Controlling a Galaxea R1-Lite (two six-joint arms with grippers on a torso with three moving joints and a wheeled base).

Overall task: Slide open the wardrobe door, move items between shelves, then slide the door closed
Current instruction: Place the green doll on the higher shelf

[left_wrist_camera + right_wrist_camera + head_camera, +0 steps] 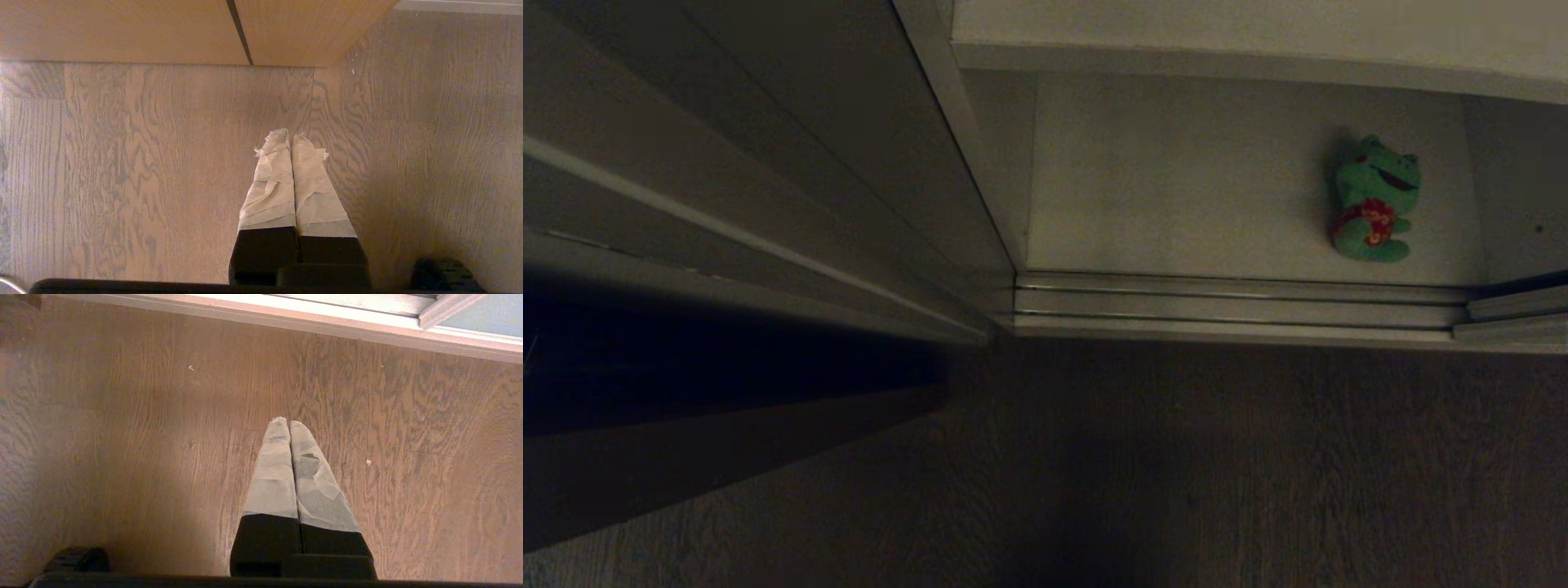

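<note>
In the head view the wardrobe stands open on the right. A green frog toy (1374, 200) in red patterned clothing lies on the white bottom shelf (1176, 196), near its right side. The sliding wardrobe door (792, 131), a grey panel with a light frame edge, stands right of the opening. Neither arm shows in the head view. My left gripper (291, 136) is shut and empty, its taped fingers pointing down at the wooden floor. My right gripper (284, 424) is likewise shut on nothing above the floor, short of the wardrobe's track.
Metal sliding tracks (1241, 306) run along the front of the bottom shelf. The sliding door's lower corner (1515, 306) juts in at the right. A white board (1258, 28) spans above the shelf. A wooden cabinet panel (122, 28) stands ahead of the left gripper. Wood floor (1176, 474) lies in front.
</note>
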